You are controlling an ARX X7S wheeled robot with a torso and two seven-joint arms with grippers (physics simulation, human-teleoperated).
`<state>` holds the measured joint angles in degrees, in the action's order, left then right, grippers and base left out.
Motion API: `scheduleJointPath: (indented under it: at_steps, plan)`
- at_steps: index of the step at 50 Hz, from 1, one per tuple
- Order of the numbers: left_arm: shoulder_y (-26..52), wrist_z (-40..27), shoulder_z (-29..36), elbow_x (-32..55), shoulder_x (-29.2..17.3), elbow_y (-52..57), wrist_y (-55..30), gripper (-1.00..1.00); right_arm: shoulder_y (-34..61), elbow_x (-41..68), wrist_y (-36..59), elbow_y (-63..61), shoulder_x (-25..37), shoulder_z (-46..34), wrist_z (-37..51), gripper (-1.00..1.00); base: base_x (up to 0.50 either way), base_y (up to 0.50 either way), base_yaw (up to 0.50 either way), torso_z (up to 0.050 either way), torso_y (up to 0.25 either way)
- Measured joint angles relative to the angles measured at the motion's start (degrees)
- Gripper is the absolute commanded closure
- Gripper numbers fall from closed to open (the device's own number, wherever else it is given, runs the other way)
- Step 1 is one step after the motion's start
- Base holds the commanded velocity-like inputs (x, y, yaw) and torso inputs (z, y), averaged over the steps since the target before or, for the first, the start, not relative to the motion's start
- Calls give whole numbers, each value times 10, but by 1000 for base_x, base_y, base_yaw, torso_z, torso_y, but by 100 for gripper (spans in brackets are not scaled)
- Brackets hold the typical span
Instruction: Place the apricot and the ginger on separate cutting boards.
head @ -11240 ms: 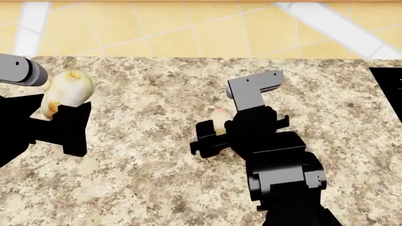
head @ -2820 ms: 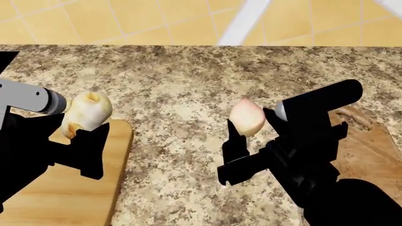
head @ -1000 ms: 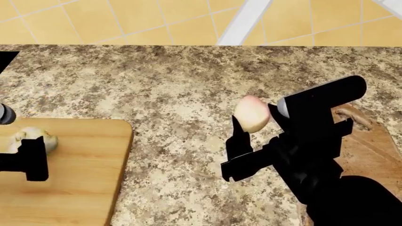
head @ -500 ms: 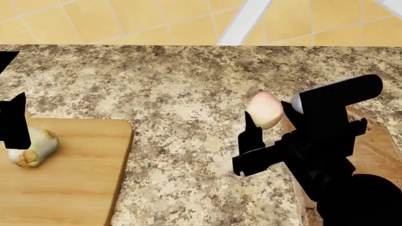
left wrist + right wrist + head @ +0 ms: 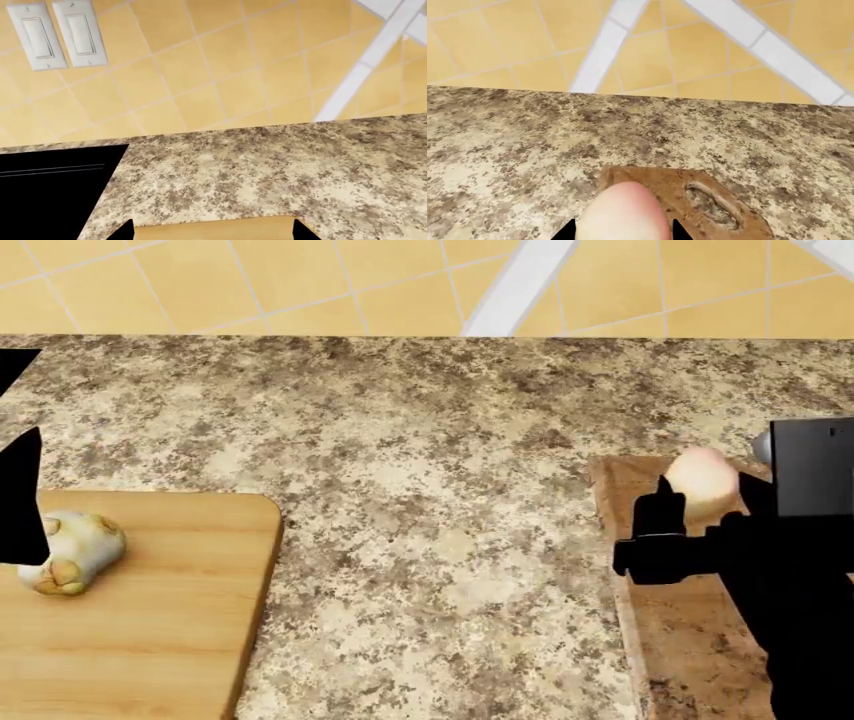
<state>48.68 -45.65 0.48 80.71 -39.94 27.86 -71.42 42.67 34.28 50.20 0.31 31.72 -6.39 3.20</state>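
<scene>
Ginger (image 5: 70, 551) is lying free on the light board (image 5: 174, 640); left claw (image 5: 20, 502) state unclear. Right claw (image 5: 694, 525) is gripping the apricot (image 5: 703, 486) over the dark board (image 5: 667, 630); release is remaining.

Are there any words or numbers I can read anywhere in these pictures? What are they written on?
None: no words, numbers or signs show in any view.
The wall switches are blank white.
The light cutting board and the dark cutting board carry no label.
The ginger, the apricot and the right hand holding it are unmarked.
</scene>
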Motion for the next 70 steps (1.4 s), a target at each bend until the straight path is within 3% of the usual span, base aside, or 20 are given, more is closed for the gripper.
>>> scheduleJointPath:
  at_steps: [25,44,45,70]
  plan:
    - [6,-35,-3,43,-6,21,-6,-100,58,-64,-59,214,-8,-43,-32,100,0,0,0,0,0]
    - [2,-38,3,44,-7,27,1,-100,67,-72,-51,241,-8,-63,-44,100,0,0,0,0,0]
    - [1,-38,3,44,-8,27,1,-100,67,-72,-51,241,-8,-63,-44,-100,0,0,0,0,0]
    - [-3,-39,5,54,-12,29,10,-100,69,-78,-42,183,-5,-59,-22,-100,0,0,0,0,0]
